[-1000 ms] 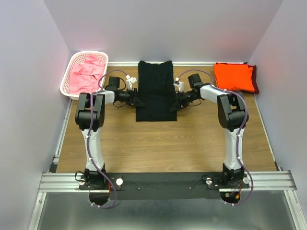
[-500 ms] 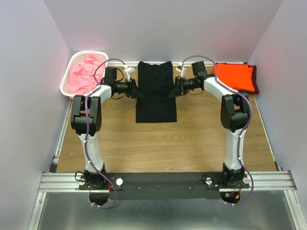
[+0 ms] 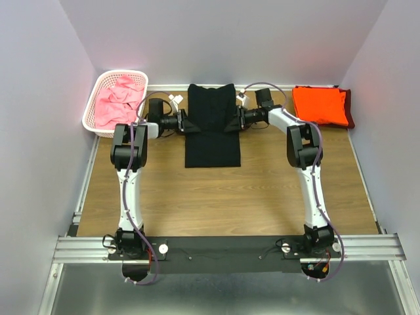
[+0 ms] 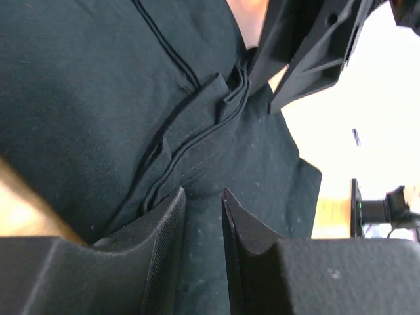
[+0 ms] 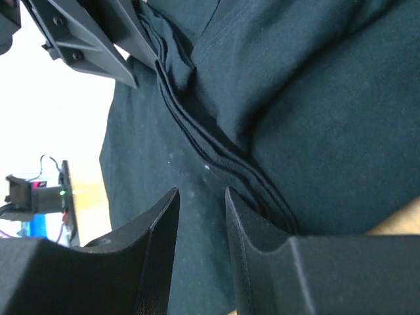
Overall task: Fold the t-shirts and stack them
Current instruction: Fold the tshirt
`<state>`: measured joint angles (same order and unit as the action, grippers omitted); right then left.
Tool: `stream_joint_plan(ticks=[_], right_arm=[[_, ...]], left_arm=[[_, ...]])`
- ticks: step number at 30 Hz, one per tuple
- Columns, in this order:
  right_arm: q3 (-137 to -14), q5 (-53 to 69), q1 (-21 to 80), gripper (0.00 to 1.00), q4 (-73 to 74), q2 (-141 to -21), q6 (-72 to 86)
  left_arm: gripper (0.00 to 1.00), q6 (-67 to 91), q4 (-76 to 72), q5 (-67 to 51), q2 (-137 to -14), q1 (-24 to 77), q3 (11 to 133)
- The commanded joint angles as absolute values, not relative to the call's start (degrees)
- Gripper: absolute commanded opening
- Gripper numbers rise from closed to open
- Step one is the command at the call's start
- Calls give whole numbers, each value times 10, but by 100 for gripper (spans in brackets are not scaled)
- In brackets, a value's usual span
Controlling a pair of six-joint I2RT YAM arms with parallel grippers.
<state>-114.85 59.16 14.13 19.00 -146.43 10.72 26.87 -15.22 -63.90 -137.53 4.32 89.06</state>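
The black t-shirt lies lengthwise at the table's far middle. My left gripper is at its left edge and my right gripper at its right edge, about mid-length, facing each other. Each is partly open at a bunched fold of the black cloth. The left wrist view shows the shirt between my left gripper fingers, with pleats running to the right gripper. The right wrist view shows the same cloth between my right gripper fingers. A folded orange t-shirt lies on a maroon one at far right.
A white lattice basket at the far left holds crumpled pink t-shirts. Grey walls close in the table on the left, back and right. Bare wooden tabletop lies between the black shirt and the arm bases.
Both grippers moved from the shirt's lower sides toward the far end, then inward. The shirt is still about as wide as before.
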Motion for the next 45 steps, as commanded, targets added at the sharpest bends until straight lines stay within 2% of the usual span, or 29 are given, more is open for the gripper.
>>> stream_joint_plan(ticks=[1, 5, 7, 8, 14, 20, 29, 38, 45], right_arm=[[-1155, 546, 134, 43, 190, -1473, 103], [-1111, 563, 133, 54, 192, -1385, 84], [-1078, 557, 134, 59, 195, -1305, 63], [-1033, 549, 135, 59, 205, -1274, 34], [-855, 429, 194, 57, 279, -1102, -149], [-731, 290, 279, 54, 277, -1034, -263], [-697, 226, 309, 54, 238, -1073, -303], [-673, 191, 309, 54, 214, -1089, -328], [-664, 231, 309, 55, 218, -1021, -314]], left_arm=[[39, 313, -188, -610, -1382, 23, 897], [51, 236, -165, -634, -1283, 22, 841], [55, 131, -132, -636, -1194, 22, 812], [56, 34, -67, -625, -1166, 22, 791], [57, -334, 168, -558, -996, 22, 683], [57, -557, 245, -493, -926, 39, 599], [58, -613, 158, -374, -891, 147, 497], [60, -621, 142, -324, -923, 189, 508], [60, -633, 151, -307, -933, 192, 520]])
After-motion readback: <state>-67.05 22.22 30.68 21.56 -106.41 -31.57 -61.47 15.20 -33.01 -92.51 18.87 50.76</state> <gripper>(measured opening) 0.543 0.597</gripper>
